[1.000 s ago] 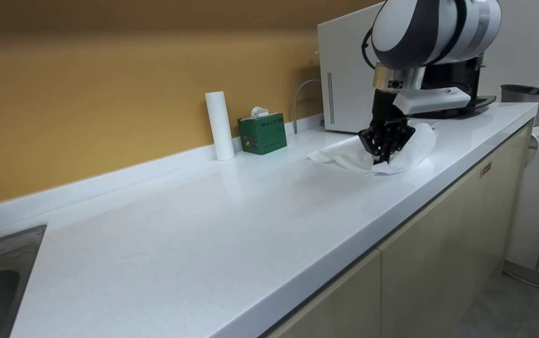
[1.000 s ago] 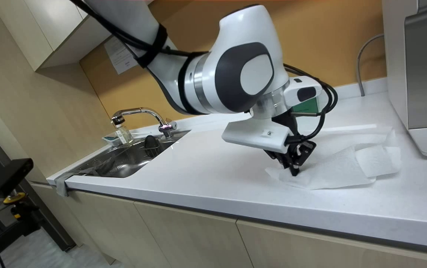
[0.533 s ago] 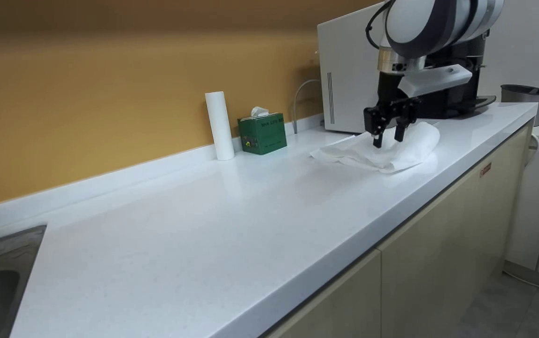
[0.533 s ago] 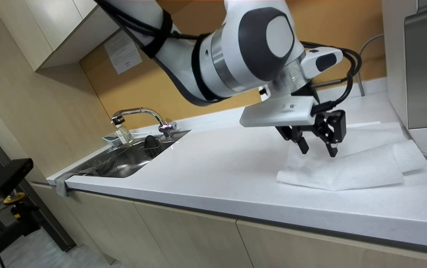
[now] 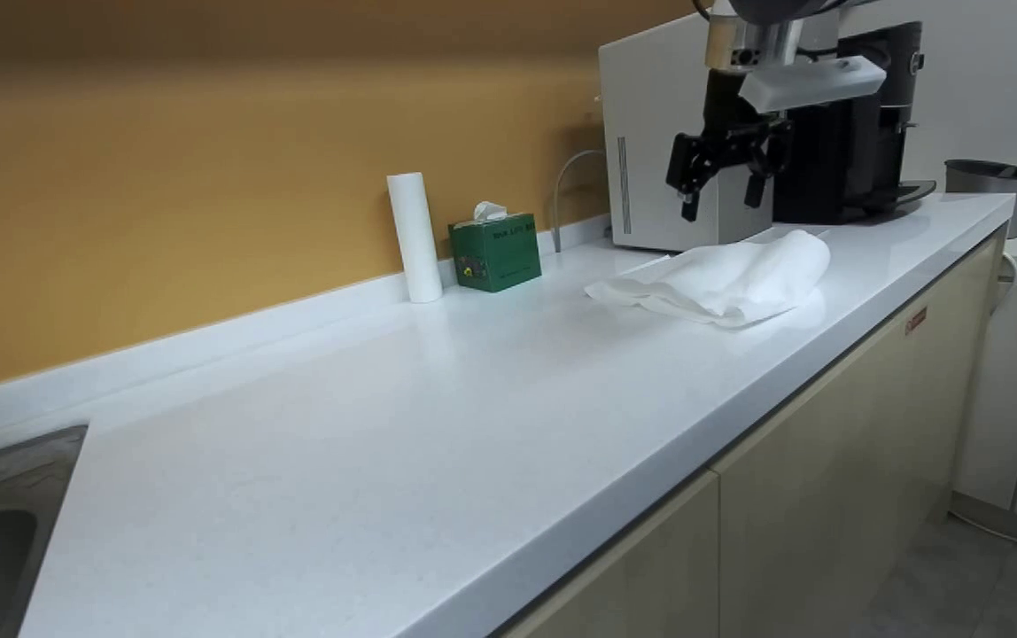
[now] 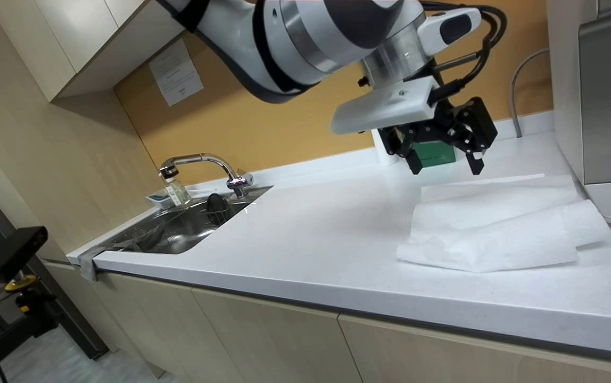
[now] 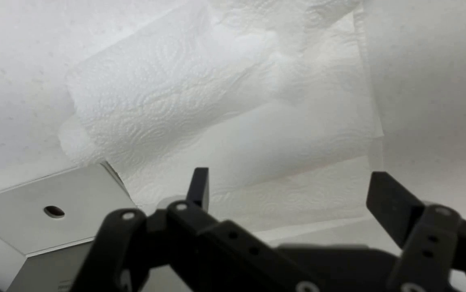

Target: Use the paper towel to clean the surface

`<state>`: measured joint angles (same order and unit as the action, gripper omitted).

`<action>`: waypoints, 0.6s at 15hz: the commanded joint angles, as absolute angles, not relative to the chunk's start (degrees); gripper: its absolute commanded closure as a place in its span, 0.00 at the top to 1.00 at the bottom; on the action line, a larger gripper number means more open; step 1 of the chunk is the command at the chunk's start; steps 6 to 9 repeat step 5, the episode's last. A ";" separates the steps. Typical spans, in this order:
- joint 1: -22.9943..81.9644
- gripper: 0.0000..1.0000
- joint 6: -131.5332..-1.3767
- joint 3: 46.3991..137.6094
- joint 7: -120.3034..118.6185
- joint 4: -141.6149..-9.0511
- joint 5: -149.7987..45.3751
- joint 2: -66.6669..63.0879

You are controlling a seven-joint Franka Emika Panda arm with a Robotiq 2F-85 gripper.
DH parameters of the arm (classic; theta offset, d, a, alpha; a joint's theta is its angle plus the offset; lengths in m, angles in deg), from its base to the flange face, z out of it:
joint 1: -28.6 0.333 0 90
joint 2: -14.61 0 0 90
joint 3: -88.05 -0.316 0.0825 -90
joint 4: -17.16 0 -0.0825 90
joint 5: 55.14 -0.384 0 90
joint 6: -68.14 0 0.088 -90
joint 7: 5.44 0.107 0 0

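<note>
The white paper towel (image 5: 730, 279) lies crumpled and partly folded over on the white counter surface (image 5: 367, 425). In an exterior view, the paper towel (image 6: 497, 239) spreads out close to the tall appliance. Above it hangs my gripper (image 6: 446, 168), its jaws wide apart with nothing between them. The wrist view looks down past the gripper (image 7: 291, 178) onto the embossed sheet (image 7: 164, 93), which is apart from both fingers. No dirt or spill can be made out on the counter.
A white roll (image 5: 415, 239) stands by the wall beside a green tissue box (image 5: 498, 255). A white appliance (image 5: 659, 151) and a black machine (image 5: 836, 159) stand at one end of the counter. A steel sink (image 6: 183, 229) with a tap is at the opposite end.
One second ago the gripper was down at the counter, pinching the paper towel. Its jaws have since opened and it has risen, leaving the towel lying nearer the appliance.
</note>
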<state>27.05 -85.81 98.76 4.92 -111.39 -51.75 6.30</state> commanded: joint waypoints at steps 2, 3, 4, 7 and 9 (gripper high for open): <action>26.07 1.00 -81.50 97.57 9.21 -110.88 -52.13 8.83; 25.88 1.00 -81.08 97.33 9.18 -110.89 -52.45 8.94; 25.70 1.00 -80.74 97.08 9.04 -110.91 -52.91 8.98; 25.61 1.00 -80.30 96.97 9.04 -110.87 -53.20 8.92; 25.61 1.00 -80.30 96.97 9.04 -110.87 -53.20 8.92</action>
